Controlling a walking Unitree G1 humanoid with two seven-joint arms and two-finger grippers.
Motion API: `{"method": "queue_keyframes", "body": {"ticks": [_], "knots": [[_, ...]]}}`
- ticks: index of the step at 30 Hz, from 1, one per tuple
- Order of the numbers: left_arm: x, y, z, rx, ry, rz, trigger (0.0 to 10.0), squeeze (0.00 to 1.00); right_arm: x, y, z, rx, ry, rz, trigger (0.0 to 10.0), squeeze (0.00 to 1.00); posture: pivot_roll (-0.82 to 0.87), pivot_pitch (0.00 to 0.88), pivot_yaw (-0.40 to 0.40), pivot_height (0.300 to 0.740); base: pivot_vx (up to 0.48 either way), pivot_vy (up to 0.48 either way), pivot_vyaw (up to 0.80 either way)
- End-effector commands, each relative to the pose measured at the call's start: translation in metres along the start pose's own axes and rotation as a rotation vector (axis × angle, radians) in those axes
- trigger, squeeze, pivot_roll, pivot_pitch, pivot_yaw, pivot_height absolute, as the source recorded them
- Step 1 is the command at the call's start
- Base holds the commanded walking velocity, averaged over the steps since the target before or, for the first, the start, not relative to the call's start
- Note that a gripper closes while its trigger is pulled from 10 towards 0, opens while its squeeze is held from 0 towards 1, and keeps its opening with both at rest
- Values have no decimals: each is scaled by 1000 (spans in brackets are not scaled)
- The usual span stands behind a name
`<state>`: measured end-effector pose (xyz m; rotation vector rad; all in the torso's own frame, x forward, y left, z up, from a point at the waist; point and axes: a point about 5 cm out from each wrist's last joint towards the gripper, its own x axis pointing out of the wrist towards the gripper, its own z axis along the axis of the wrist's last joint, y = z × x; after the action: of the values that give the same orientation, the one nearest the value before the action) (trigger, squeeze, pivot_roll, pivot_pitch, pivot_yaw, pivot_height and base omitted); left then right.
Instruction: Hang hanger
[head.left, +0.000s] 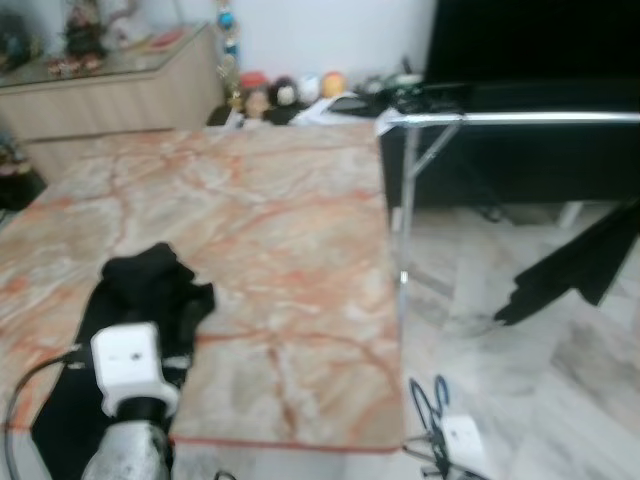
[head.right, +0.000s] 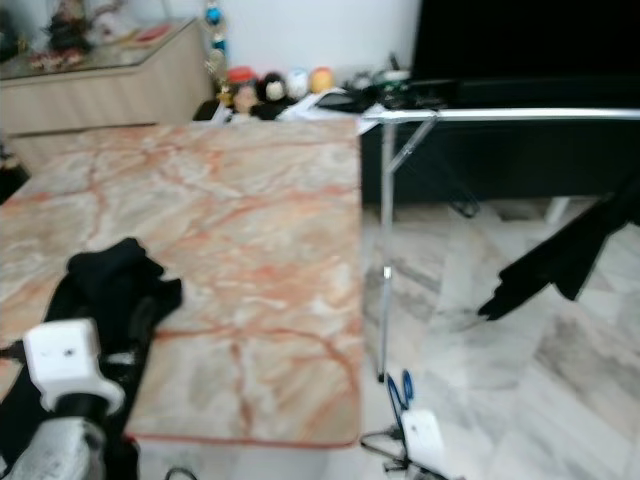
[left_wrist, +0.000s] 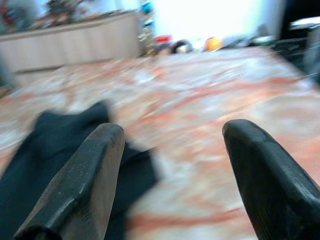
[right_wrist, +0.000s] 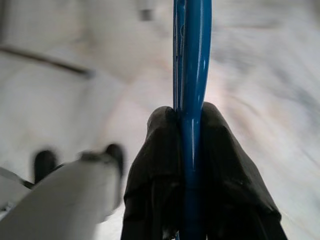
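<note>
The thin blue plastic hanger is held clamped between the right gripper jaws, low over the floor. The left gripper jaws are apart above the marble bench. The hook should be lifted level onto the silver metal rail.

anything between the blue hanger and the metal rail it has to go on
Nothing visible does. The right gripper has its fingers shut on the blue hanger, low beside the table. The metal rail runs higher up, with open air over the floor between them. A black cloth hangs farther along.
</note>
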<state>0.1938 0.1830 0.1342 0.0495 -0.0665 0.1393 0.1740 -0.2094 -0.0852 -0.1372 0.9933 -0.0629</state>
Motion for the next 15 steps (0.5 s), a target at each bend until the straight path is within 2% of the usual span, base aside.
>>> {"method": "queue_keyframes", "body": {"ticks": [1, 15], "knots": [[2, 4, 1, 22, -7, 11, 10000, 0, 1, 9, 2, 9, -4, 23, 10000, 0, -47, 0, 59, 740, 0, -480, 0], [6, 1, -1, 18, -4, 3, 10000, 0, 1, 11, 3, 6, -17, 34, 10000, 0, -53, 0, 60, 740, 0, -378, 0]]}}
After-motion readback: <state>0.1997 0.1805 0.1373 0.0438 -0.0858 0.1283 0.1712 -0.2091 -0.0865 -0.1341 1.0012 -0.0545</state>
